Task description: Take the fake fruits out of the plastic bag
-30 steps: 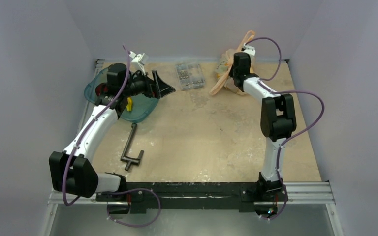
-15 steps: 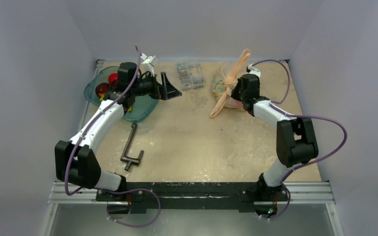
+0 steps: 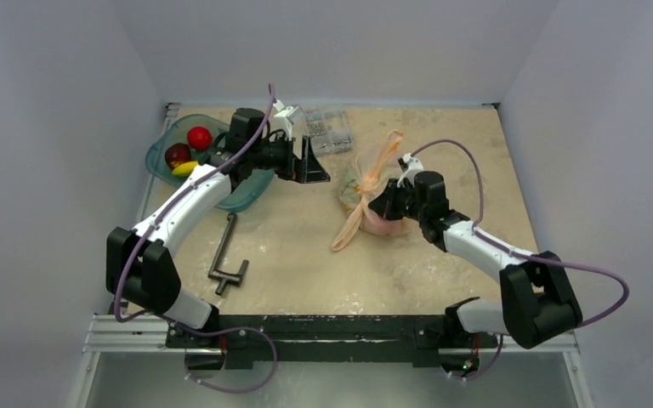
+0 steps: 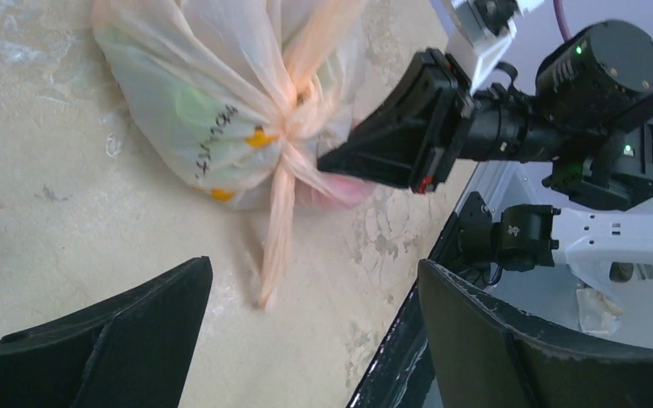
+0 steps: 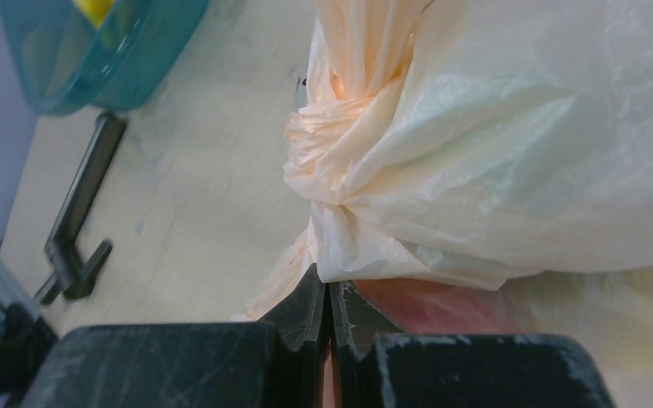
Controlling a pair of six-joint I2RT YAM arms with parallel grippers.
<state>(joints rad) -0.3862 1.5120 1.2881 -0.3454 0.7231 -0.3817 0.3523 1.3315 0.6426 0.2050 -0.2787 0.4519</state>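
Observation:
The plastic bag (image 3: pixel 366 189), pale orange and knotted, lies mid-table with one handle trailing toward the front and the other toward the back. My right gripper (image 3: pixel 381 205) is shut on a fold of the plastic bag (image 5: pixel 476 170) just below the knot (image 5: pixel 332 153). Through the film a red fake fruit (image 5: pixel 442 306) and a green one (image 4: pixel 191 106) show. A red apple (image 3: pixel 198 136), a dark red fruit (image 3: pixel 176 155) and a yellow banana (image 3: pixel 184 168) lie in the teal tray (image 3: pixel 247 194). My left gripper (image 3: pixel 319 166) is open and empty, left of the bag (image 4: pixel 229 110).
A grey metal clamp (image 3: pixel 228 259) lies on the table in front of the tray. A clear box of small parts (image 3: pixel 327 129) stands at the back, just behind my left gripper. The right gripper's body (image 4: pixel 400 140) shows beside the bag in the left wrist view.
My right gripper has pulled the bag from the back edge toward the middle of the table. My left gripper has swung right, off the tray and toward the bag, uncovering the fruits there.

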